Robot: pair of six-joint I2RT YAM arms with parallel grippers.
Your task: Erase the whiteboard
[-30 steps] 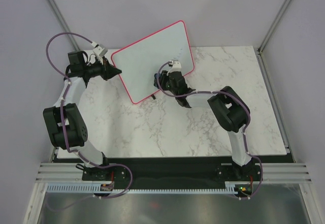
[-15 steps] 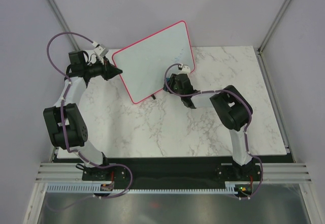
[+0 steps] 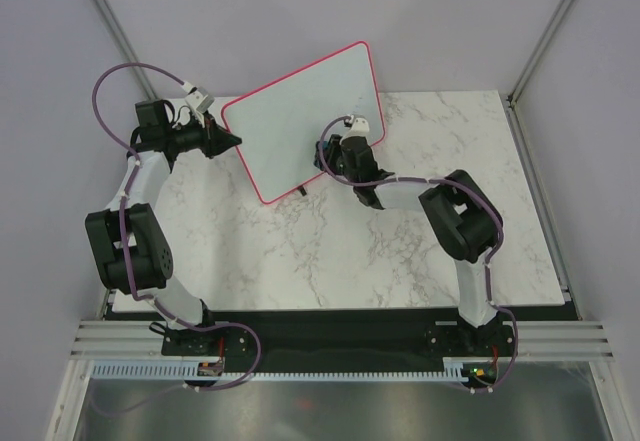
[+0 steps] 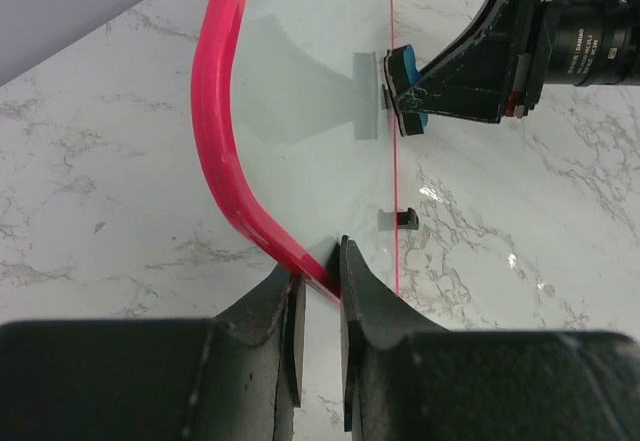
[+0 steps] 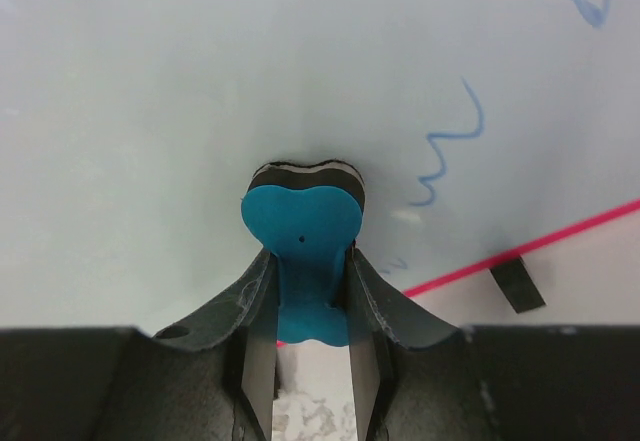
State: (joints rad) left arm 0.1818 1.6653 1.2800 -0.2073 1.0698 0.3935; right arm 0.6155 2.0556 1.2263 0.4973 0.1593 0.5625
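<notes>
Pink-red whiteboard (image 3: pixel 300 126) frame is being pinched steady by the left jaws while the eraser (image 5: pixel 300 229), clamped in the right jaws, is being held just off the whiteboard.

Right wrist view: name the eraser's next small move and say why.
Probably slide the eraser, gripped in the right claw just off the whiteboard, toward the blue squiggle just right of it in the right wrist view; that writing is unwiped, and the left claw clamps the pink frame.
</notes>
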